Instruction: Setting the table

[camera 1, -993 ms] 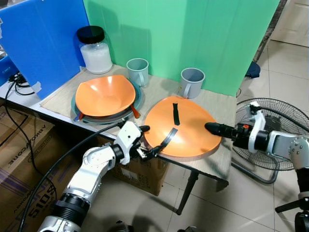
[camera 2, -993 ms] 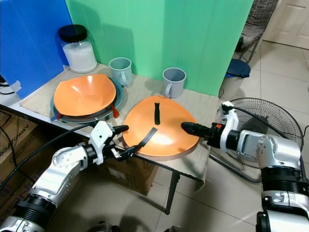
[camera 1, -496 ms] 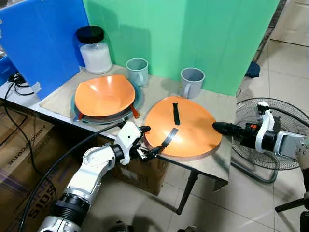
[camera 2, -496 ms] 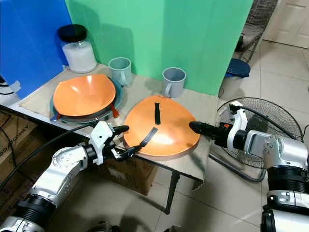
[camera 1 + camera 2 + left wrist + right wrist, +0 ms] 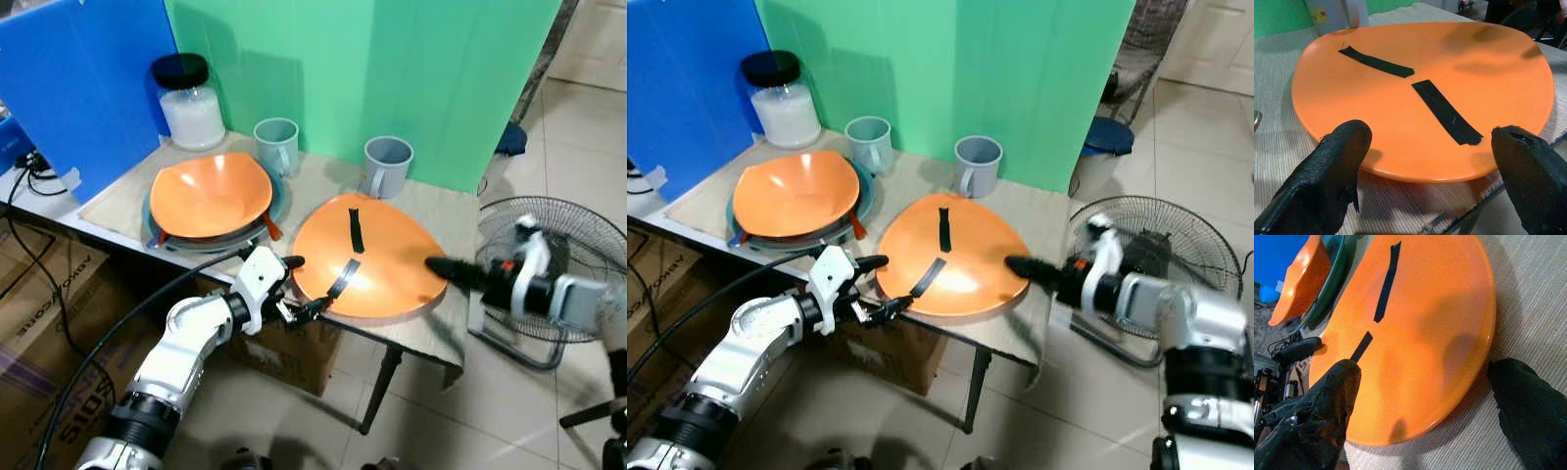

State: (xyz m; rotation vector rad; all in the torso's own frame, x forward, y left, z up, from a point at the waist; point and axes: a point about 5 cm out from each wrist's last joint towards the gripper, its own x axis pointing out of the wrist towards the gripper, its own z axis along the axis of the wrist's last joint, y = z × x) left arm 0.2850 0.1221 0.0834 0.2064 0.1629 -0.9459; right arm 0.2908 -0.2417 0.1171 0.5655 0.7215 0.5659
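The flat orange plate with two black tape strips (image 5: 372, 259) lay at the desk's (image 5: 127, 196) near edge between our two open, empty hands, left hand (image 5: 299, 286) at its near-left rim, right hand (image 5: 438, 266) at its right rim.

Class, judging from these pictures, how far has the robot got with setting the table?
Done: the orange plate lies flat on the table, with two grey mugs behind it. In hand: the left gripper and right gripper, both open, flank the plate's edges. Left: the orange bowl sits on the stacked dishes.
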